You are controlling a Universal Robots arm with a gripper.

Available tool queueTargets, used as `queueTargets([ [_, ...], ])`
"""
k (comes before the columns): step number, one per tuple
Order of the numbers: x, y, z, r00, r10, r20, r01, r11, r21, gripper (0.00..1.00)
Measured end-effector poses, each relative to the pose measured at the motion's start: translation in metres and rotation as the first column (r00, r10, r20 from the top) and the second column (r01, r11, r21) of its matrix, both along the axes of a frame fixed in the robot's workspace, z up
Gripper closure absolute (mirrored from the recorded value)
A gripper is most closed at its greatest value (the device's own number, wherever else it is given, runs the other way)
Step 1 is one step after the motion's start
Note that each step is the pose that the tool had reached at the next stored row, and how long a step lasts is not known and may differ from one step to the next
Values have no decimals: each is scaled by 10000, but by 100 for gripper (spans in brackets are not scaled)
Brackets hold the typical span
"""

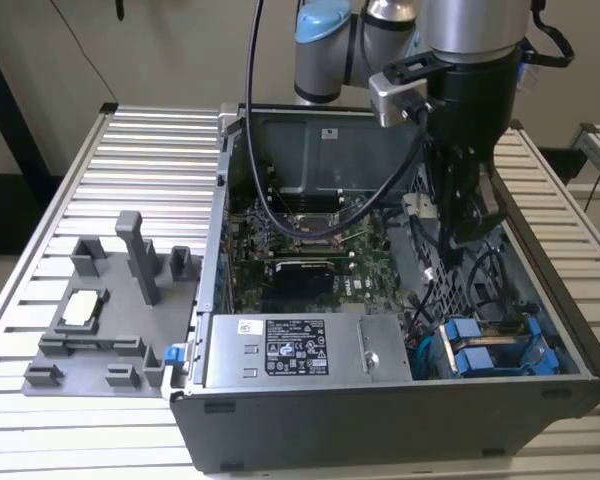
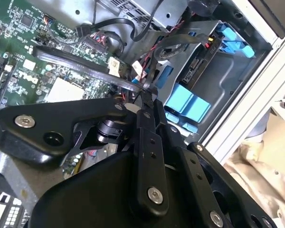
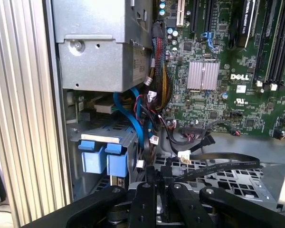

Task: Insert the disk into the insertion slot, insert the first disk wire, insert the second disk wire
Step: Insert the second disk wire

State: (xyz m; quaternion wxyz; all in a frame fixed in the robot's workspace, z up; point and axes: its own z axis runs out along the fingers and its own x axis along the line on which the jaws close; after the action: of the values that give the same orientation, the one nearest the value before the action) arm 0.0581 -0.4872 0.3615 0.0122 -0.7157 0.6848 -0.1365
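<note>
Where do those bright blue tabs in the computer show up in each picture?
Exterior view: blue tabs in the case's front corner, exterior view's right.
Second wrist view: tabs in the grey bay past the gripper, which pinches a flat cable.
First wrist view: tabs beside the silver box.
Shared landmark: green motherboard.

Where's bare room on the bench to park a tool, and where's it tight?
Free: bare slats of the table on the far side of the grey fixture plate, at the exterior view's left of the computer case; also the near strip. Crowded: inside the case, cables around the drive bay and the gripper.
</note>
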Motion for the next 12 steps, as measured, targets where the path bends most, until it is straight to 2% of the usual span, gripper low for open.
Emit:
queueTargets([
  [5,15,-21,-4,10000,0,-3,0,10000,11,84],
  [12,107,-139,-15,9999,0,-115,1,10000,18,84],
])
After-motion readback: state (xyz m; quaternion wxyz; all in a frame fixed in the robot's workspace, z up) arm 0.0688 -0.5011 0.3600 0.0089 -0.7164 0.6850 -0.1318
